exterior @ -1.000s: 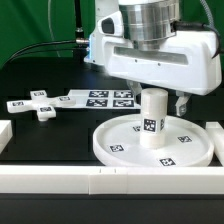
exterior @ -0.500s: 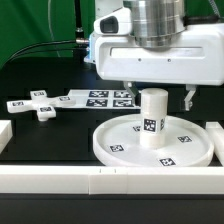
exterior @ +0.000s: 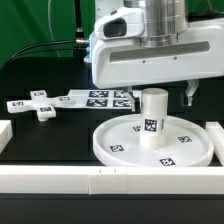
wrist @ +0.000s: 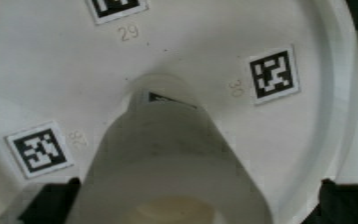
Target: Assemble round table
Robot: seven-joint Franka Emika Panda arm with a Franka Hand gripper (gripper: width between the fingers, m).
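The large rimmed round disc (exterior: 130,148) lies on the black table at the front. The short cylindrical leg (exterior: 152,118) stands upright on its middle. My gripper (exterior: 159,97) is open and hangs over the leg's top, with one finger on each side of it and not touching it. The small cross-shaped piece (exterior: 38,105) lies flat at the exterior view's left. In the wrist view I look down on the leg (wrist: 167,150) and the tagged disc (wrist: 211,40). My gripper (wrist: 194,215) shows only as dark fingertips (wrist: 43,205) at the frame's corners.
The marker board (exterior: 100,98) lies behind the disc, between it and the cross-shaped piece. White border blocks run along the front edge (exterior: 100,180) and stand at the exterior view's left (exterior: 5,132) and right (exterior: 215,135).
My gripper has turned in place, staying at about the leg's top, with the fingers apart. The leg stays standing on the disc.
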